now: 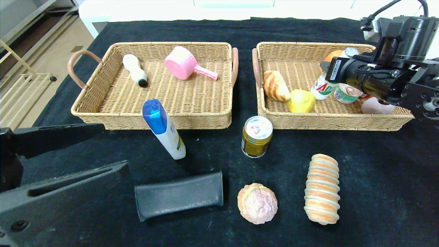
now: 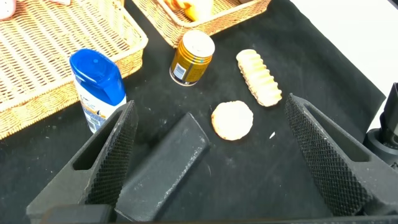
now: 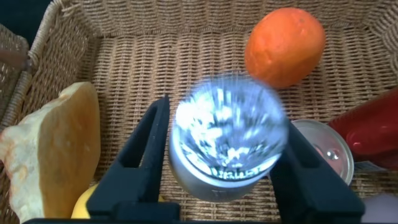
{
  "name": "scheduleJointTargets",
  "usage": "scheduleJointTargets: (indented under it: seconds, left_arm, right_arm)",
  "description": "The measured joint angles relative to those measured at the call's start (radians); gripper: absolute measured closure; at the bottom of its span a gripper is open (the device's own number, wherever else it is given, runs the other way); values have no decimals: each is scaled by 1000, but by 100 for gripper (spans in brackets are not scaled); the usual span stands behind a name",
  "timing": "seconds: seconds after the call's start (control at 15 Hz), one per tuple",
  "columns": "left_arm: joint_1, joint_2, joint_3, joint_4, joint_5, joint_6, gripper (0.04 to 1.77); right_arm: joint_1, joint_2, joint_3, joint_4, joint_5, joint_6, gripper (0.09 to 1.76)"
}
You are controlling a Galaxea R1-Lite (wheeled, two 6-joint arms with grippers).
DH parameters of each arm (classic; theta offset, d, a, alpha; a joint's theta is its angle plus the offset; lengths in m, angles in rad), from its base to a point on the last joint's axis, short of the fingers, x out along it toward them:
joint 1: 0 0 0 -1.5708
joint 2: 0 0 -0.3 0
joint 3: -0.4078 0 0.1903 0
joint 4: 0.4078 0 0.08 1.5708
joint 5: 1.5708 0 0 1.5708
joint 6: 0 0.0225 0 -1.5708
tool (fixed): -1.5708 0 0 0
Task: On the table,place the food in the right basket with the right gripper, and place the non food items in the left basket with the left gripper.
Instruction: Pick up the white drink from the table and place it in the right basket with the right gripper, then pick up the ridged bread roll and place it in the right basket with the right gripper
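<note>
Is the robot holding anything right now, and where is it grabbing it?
The right gripper has the bottle between its fingers near the foil top; whether it grips cannot be told. The left gripper holds nothing.

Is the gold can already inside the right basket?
No, the gold can stands upright on the black table, just in front of the right basket.

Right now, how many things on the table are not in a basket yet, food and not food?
Food: 3 (can, round bun, long striped bread)
Not food: 2 (blue-capped bottle, black case)
Total: 5
</note>
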Motion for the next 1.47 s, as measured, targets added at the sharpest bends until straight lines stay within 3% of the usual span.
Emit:
scheduleJointTargets:
  seconds: [0.33,0.8,1.0,1.27,1.47]
  left_arm:
    - [0,0,0,0,0,0,9]
    - [0,0,1,0,0,0,9]
    - [0,0,2,1,0,1,9]
    - [0,1,4,1,0,11,9]
    - [0,1,5,3,0,12,9]
  right_arm:
    - [11,-19,19,5,-37,0,47]
    - [40,-150,170,26,-50,0,28]
    - [76,-226,204,120,-72,-3,23]
    - [199,-343,264,330,-229,-7,20]
    - [236,-413,322,360,-239,8,18]
